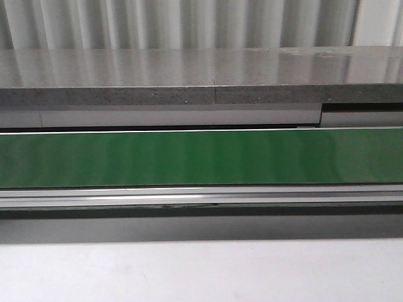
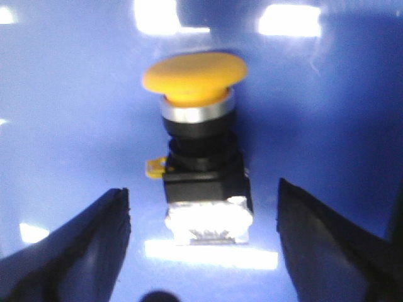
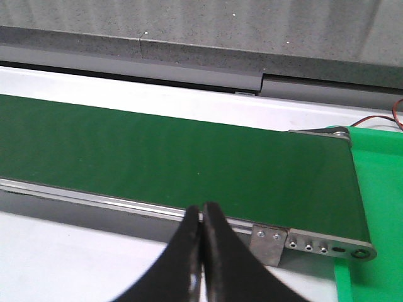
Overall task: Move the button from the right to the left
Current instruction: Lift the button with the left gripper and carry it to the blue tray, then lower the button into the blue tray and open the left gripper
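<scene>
The button lies on a glossy blue surface in the left wrist view: yellow mushroom cap, silver ring, black body, clear block at its rear. My left gripper is open, its black fingers standing on either side of the button's rear block without touching it. My right gripper is shut and empty, its tips over the near rail of the green conveyor belt. Neither gripper nor the button shows in the front view.
The green belt runs across the front view, with a grey stone ledge behind it and a white table in front. The belt's end bracket and a green mat lie to the right of my right gripper.
</scene>
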Available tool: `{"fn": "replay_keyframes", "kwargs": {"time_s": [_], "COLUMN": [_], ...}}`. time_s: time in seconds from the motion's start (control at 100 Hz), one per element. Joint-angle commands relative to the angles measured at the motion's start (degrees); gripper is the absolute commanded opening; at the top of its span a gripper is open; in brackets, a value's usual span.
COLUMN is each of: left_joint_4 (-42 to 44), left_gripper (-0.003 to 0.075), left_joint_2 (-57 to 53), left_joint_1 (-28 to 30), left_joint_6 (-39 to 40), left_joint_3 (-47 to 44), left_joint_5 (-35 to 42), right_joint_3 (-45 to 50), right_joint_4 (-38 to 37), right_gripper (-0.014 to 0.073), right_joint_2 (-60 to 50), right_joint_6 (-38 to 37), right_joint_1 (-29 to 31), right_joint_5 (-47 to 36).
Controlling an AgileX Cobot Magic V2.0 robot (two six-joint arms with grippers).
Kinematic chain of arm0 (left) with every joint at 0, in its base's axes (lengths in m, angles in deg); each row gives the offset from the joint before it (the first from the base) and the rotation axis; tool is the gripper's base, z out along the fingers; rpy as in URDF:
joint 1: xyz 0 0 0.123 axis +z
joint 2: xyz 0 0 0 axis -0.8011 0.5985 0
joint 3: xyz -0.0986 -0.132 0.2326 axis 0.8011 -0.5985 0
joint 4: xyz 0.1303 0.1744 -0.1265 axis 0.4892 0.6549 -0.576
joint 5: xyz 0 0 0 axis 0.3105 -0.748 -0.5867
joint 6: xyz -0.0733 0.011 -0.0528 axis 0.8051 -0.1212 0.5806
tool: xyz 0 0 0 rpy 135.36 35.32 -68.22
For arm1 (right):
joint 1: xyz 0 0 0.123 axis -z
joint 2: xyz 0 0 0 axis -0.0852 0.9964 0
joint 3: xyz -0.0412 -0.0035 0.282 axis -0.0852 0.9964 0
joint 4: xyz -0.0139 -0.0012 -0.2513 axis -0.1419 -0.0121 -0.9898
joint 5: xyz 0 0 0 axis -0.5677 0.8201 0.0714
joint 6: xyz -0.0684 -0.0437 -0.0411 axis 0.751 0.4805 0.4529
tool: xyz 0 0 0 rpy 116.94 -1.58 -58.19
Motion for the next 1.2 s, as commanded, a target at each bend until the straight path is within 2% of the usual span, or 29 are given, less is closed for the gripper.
{"fn": "replay_keyframes", "kwargs": {"time_s": [0.0,0.11,0.18,0.25,0.32,0.33,0.4,0.68,0.96,1.19], "left_joint_4": [0.46,0.46,-0.10,-2.51,-6.44,-7.02,-8.23,-8.34,-11.10,-14.04], "left_gripper": [0.0492,0.0432,0.0363,0.0257,0.0119,0.0078,-0.0019,-0.0020,-0.0020,-0.0020], "left_joint_2": [-4.25,-6.65,-8.76,-11.11,-13.72,-14.26,-16.80,-30.51,-41.68,-51.53], "left_joint_1": [0.38,0.38,0.26,0.15,-0.08,-0.21,-1.39,-9.33,-19.41,-22.53], "left_joint_6": [1.67,1.69,1.69,1.69,1.69,1.69,1.69,7.34,7.34,7.34], "left_joint_3": [1.60,1.60,1.60,1.60,0.81,0.40,-1.19,-13.25,-24.64,-35.60], "left_joint_5": [2.37,5.18,6.47,7.62,9.04,9.42,11.30,24.40,31.26,39.65], "right_joint_3": [-1.31,-1.31,-1.31,-1.31,-1.31,-1.31,-1.31,-1.31,-1.31,-1.31], "right_joint_4": [-0.10,-0.10,-0.10,-0.10,-0.10,-0.10,-0.10,-0.10,-0.10,-0.10], "right_gripper": [-0.0067,-0.0067,-0.0067,-0.0067,-0.0067,-0.0067,-0.0067,-0.0067,-0.0067,-0.0067], "right_joint_2": [0.48,0.48,0.48,0.48,0.48,0.48,0.48,0.48,0.48,0.48], "right_joint_6": [0.62,0.62,0.62,0.62,0.62,0.62,0.62,0.62,0.62,0.62], "right_joint_1": [-0.13,-0.13,-0.13,-0.13,-0.13,-0.13,-0.13,-0.13,-0.13,-0.13], "right_joint_5": [-4.46,-4.46,-4.46,-4.46,-4.46,-4.46,-4.46,-4.46,-4.46,-4.46]}}
